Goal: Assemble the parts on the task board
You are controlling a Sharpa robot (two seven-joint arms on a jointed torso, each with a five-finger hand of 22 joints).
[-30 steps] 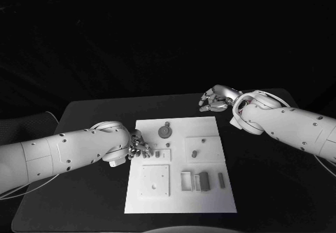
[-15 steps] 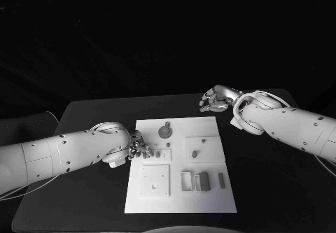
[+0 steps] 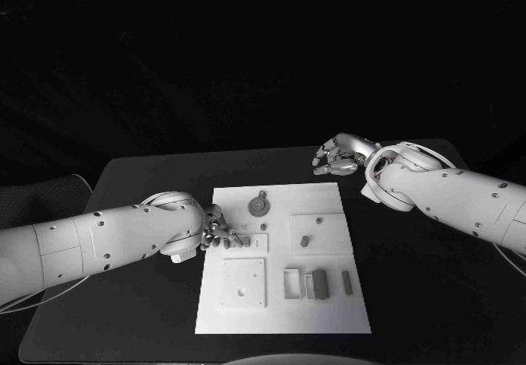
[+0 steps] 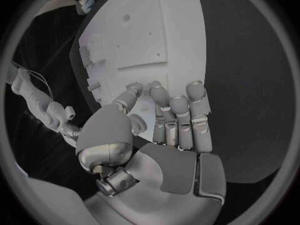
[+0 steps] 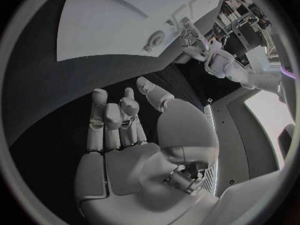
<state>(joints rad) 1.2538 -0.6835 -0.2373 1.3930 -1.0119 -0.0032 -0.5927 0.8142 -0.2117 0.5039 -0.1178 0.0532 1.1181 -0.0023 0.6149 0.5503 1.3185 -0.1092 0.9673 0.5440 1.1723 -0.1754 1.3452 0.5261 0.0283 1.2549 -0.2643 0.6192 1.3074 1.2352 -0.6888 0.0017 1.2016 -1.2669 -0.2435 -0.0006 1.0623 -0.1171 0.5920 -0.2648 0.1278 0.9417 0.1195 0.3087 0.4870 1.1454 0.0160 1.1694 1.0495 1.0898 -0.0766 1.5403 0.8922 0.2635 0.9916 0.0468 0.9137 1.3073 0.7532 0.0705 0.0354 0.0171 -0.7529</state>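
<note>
The white task board [image 3: 283, 319] lies in the middle of the black table, also seen as the board [image 4: 178, 30] and the board [image 5: 100, 30] from the wrists. A round grey part [image 3: 258, 205] sits near its far edge. Small grey pegs [image 3: 304, 241] stand in the middle, and upright grey blocks [image 3: 320, 284] stand beside a white frame [image 3: 292, 283]. My left hand [image 3: 217, 233] hovers at the board's left edge by a small peg [image 3: 247, 240]. Its fingers [image 4: 178, 115] are half curled with nothing in them. My right hand [image 3: 337, 156] hangs beyond the board's far right corner. Its fingers [image 5: 115, 120] are loosely bent and hold nothing.
A square white plate [image 3: 242, 283] with a hole lies on the board's near left part. Bare black table [image 3: 416, 289] surrounds the board on every side. The table's far edge runs just behind the right hand.
My left hand has edged slightly further over the board's left edge. The right arm and the parts have not moved.
</note>
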